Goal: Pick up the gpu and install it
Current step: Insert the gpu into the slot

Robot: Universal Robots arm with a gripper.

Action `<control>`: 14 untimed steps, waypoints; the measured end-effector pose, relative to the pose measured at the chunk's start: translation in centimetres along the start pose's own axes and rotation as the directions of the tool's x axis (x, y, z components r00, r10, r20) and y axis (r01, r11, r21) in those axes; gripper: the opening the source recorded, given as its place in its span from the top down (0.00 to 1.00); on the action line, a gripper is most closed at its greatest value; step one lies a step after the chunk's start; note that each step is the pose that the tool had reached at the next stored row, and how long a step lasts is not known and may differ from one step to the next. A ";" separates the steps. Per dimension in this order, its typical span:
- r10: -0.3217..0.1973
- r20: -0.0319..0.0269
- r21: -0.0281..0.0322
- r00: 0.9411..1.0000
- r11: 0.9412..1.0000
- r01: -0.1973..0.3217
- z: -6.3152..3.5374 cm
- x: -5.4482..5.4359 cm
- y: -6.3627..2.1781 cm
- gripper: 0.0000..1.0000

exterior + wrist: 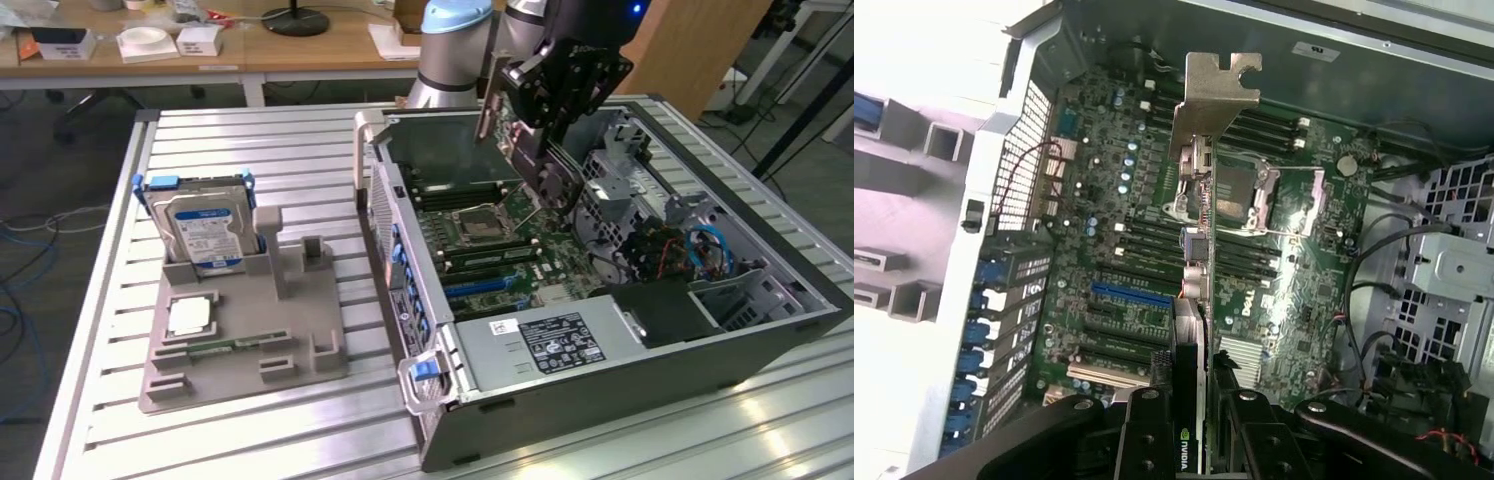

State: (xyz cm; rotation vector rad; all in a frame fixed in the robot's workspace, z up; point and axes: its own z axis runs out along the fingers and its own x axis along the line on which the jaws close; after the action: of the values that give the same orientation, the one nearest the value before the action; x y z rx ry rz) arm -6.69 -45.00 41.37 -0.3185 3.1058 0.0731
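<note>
Dark gpu clenched edge-on in the hand, metal bracket jutting beyond it, above the motherboard

gpu end hidden inside claw, arm cut off at exterior view's edge

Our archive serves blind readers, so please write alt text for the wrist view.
The gripper clamps the gpu on edge, its pale metal bracket pointing away from the camera, over the motherboard inside an open computer case. A blue slot shows on the board near the gripper.
</note>
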 end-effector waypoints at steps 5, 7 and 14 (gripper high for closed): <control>-0.022 -0.001 -0.001 1.000 1.000 0.022 0.00 0.0 0.00 0.74; -0.031 -0.001 -0.001 1.000 1.000 0.031 0.00 0.0 0.00 0.74; -0.063 -0.003 -0.002 0.998 0.998 0.063 0.00 0.0 0.00 0.74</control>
State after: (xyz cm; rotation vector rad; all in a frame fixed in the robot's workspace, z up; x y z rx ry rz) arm -6.69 -45.00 41.37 -0.4172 3.0956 0.0741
